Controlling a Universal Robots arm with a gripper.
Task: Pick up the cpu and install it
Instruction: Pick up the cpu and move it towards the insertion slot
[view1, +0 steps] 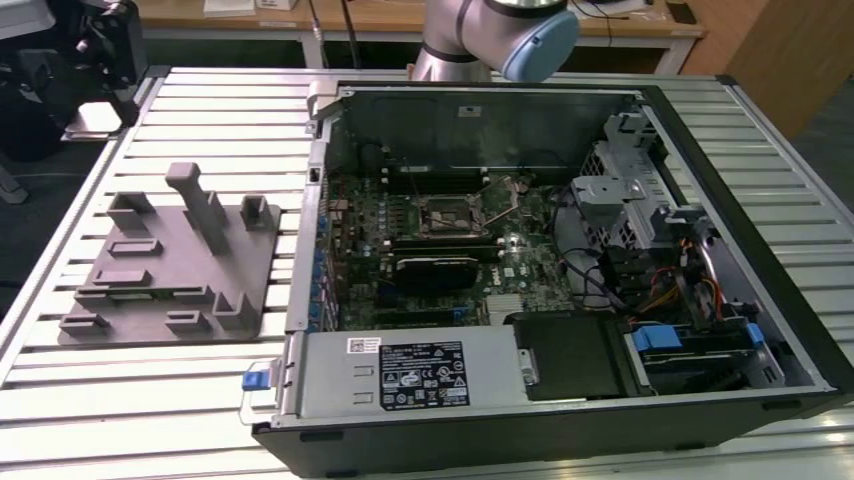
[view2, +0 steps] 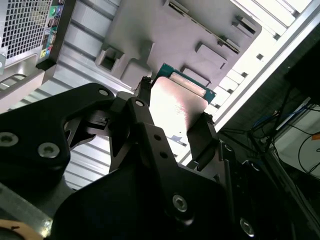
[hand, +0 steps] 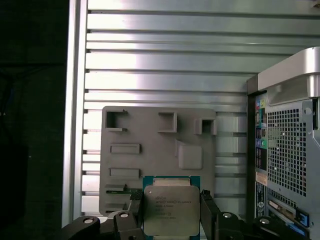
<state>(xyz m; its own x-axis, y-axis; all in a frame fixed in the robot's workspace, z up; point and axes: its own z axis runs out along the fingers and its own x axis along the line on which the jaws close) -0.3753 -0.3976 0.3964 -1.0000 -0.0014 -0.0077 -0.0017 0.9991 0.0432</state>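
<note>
The slatted table (view1: 80, 400) carries an open case (view1: 534, 440) on the exterior view's right and a grey tray (view1: 147, 270) on the exterior view's left, the two just beside each other. The arm (view1: 494, 40) rises at the far edge, behind the case. Inside the case, the board's square socket (view1: 451, 212) sits towards the far side, roughly mid-board; whether its frame stands open I cannot tell.

In both wrist views the gripper (hand: 171, 207) holds the cpu (hand: 169, 207) with its jaws wide apart, one finger (hand: 209, 210) on each of two opposite edges and the metal top plate facing the first wrist camera. The cpu hangs above the tray (hand: 150, 135), over its edge away from the case (hand: 287, 150), and looks clear of the tray's posts and pockets. In the second wrist view the cpu (view2: 177, 102) shows its green rim beyond the gripper (view2: 175, 107).

The step in hand, I judge, is the carry with the chip gripped. Doing it well means:
- holding the chip by its edges only, with no extra squeeze, since the hold is thin;
- keeping the chip flat and square to the fingers, so that it cannot pivot;
- moving smoothly, high enough to clear the posts and the case wall;
- keeping the underside off every surface.
</note>
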